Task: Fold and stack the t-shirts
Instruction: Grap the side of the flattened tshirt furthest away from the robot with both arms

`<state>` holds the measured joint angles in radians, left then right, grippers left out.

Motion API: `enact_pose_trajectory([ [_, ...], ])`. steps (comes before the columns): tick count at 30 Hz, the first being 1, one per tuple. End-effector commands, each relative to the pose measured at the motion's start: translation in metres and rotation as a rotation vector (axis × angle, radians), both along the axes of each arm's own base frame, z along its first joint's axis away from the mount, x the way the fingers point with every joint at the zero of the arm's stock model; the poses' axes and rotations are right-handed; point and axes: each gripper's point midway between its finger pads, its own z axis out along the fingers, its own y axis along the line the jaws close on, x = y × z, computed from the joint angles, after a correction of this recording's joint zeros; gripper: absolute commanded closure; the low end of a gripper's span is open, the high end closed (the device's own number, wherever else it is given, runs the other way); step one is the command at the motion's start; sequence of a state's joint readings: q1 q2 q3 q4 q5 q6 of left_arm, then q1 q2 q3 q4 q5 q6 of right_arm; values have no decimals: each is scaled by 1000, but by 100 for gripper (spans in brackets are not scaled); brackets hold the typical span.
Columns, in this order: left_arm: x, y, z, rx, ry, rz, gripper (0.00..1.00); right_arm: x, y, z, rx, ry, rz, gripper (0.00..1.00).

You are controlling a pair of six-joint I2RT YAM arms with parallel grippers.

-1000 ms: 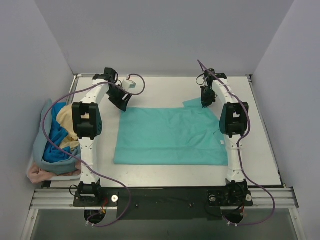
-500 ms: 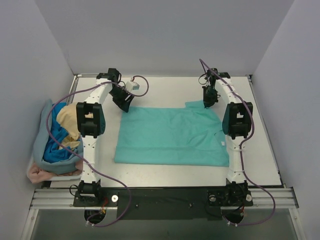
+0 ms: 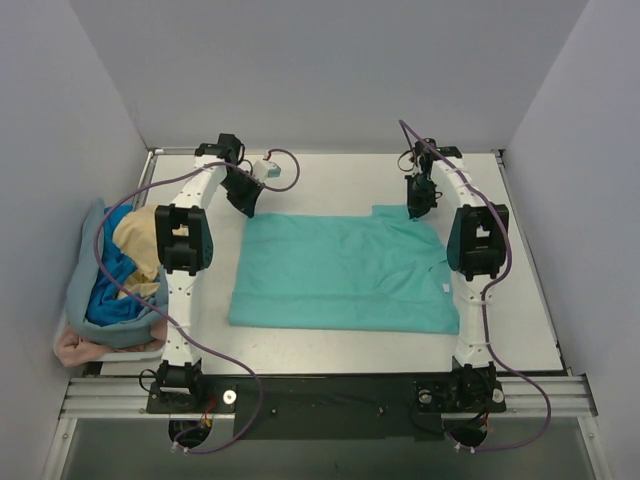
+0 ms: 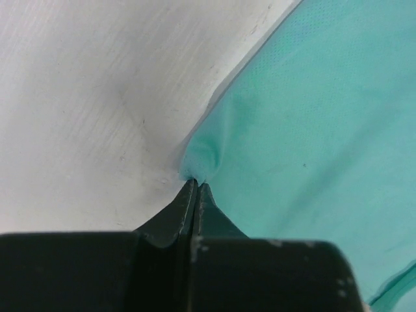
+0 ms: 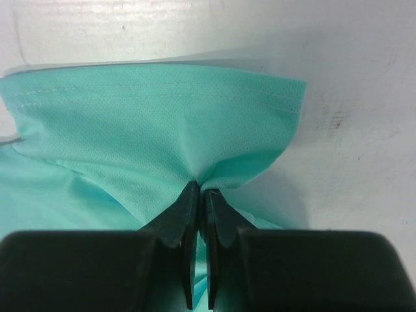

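Note:
A teal-green t-shirt (image 3: 340, 272) lies spread flat in the middle of the table. My left gripper (image 3: 248, 210) is at its far left corner, shut on a pinch of the cloth edge (image 4: 198, 162); its black fingertips (image 4: 185, 205) meet with the fabric bunched at their tips. My right gripper (image 3: 413, 212) is at the far right corner, shut on the hemmed sleeve (image 5: 195, 123), which rises slightly off the table. A small white label (image 3: 444, 286) shows near the shirt's right edge. Other t-shirts, blue (image 3: 108, 290), tan-yellow (image 3: 135, 242), pink (image 3: 80, 347) and grey-blue (image 3: 85, 262), are heaped at the left.
The heap sits against the left wall (image 3: 60, 150), partly off the white table (image 3: 330, 175). Purple cables (image 3: 282, 170) loop from both arms. The arm bases stand on a metal rail (image 3: 320, 395) at the near edge.
My left gripper moved down onto the shirt's far left corner and shut on it. The right gripper stayed shut on the sleeve and shifted slightly right.

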<state>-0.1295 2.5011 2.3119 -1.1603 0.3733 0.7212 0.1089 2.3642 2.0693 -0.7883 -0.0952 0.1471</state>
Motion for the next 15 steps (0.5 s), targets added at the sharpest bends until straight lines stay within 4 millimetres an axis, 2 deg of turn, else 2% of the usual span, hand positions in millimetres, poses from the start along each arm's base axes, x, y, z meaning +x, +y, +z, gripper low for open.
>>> enact_pose_trajectory([
  [1, -2, -10, 34, -79, -45, -10, 100, -14, -1, 51, 15, -60, 13, 100],
  [2, 2, -9, 52, -87, -97, -4, 100, -16, -2, 55, 15, -65, 13, 100],
  [3, -2, -6, 49, -86, -87, 17, 100, -24, -2, 60, 16, -63, 15, 100],
  [4, 3, -2, 68, -86, -150, 26, 100, -30, -2, 63, 17, -61, 13, 100],
  [5, -3, 1, 65, -83, -147, 32, 100, -42, -2, 70, 22, -61, 9, 100],
  [6, -8, 3, 82, -75, -184, 27, 100, -48, -1, 72, 29, -56, 8, 100],
  [7, -18, 5, 76, -65, -168, 13, 100, -63, -1, 78, 36, -52, -4, 100],
  [8, -27, 7, 91, -68, -192, 6, 100, -69, -1, 80, 45, -52, -9, 100],
  [9, -42, 8, 84, -62, -162, -9, 100, -86, 0, 81, 52, -42, -17, 100],
  [10, -49, 9, 96, -63, -185, -12, 100, -94, 1, 83, 64, -41, -18, 100],
  [11, -63, 10, 89, -60, -156, -20, 100, -109, 1, 79, 70, -23, -28, 100],
  [12, -70, 11, 99, -61, -175, -23, 100, -120, 3, 85, 81, -31, -25, 100],
  [13, -84, 13, 91, -57, -149, -25, 100, -135, 3, 76, 78, 3, -31, 100],
  [14, -93, 13, 97, -60, -156, -31, 100, -145, 2, 78, 78, 0, -45, 100],
  [15, -106, 15, 88, -53, -123, -37, 100, -161, 1, 66, 73, 35, -51, 100],
])
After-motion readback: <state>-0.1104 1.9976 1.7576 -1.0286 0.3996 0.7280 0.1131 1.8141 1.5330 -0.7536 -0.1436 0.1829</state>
